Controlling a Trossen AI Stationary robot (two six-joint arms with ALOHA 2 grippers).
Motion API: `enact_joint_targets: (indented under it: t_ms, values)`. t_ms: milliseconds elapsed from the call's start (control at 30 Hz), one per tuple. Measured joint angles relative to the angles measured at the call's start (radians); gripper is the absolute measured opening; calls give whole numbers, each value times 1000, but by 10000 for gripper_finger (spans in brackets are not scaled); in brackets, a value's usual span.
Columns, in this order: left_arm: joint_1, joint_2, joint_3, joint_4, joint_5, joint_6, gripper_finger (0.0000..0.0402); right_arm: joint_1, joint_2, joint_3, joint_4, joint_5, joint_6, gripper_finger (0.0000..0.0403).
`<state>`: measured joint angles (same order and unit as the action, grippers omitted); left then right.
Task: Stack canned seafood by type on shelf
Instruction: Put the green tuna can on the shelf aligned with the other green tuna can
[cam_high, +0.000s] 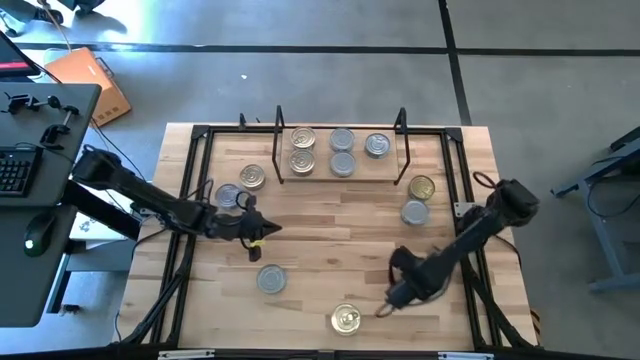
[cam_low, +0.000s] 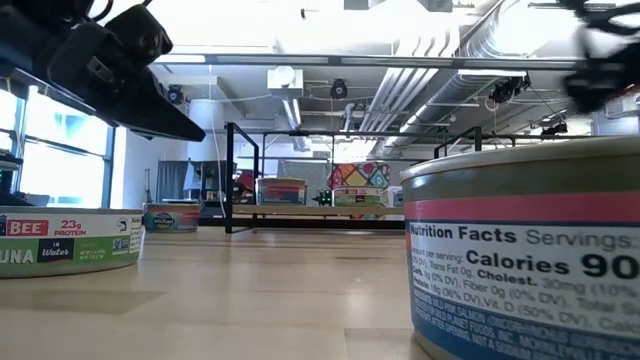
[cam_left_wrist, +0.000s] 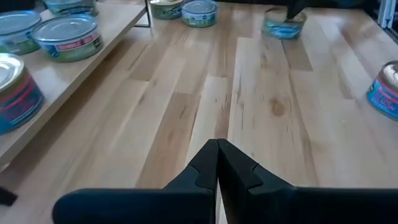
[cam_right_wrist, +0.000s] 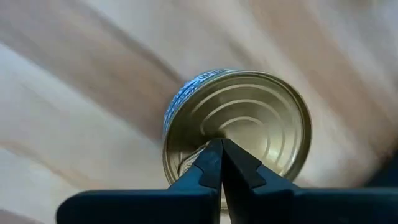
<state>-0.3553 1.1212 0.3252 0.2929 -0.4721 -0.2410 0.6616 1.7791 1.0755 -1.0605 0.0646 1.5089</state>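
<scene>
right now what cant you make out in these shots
- Right gripper: in the right wrist view its shut fingers cover part of the gold can; whether they touch the lid is unclear.
- Shelf: high view too small to read can labels.
- Nearest can: low view, cut off by the right and bottom edges.
- Left gripper: shut, holding nothing visible.

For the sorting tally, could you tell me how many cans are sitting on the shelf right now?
5 on the shelf: gold cans at and, grey cans at and, and a silver can. Stacked cans beneath would be hidden.
</scene>
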Motion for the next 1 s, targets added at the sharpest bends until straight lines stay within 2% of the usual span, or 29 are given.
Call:
enact_joint_targets:
  t_ms: [167,367,500,733,867,1000]
  values:
    - [1,76,1,80,21,11,0,-152,5,26,156,137,-232,0]
    - [2,154,36,107,53,41,0,-316,10,23,423,180,-489,0]
    - [2,210,66,120,53,62,0,-381,12,19,535,181,-620,0]
    - [20,317,131,126,120,70,0,-357,-31,20,660,363,-795,0]
    - [35,379,168,125,148,71,0,-295,-71,20,580,461,-799,10]
    - [48,441,200,124,171,79,0,-245,-115,21,403,451,-678,68]
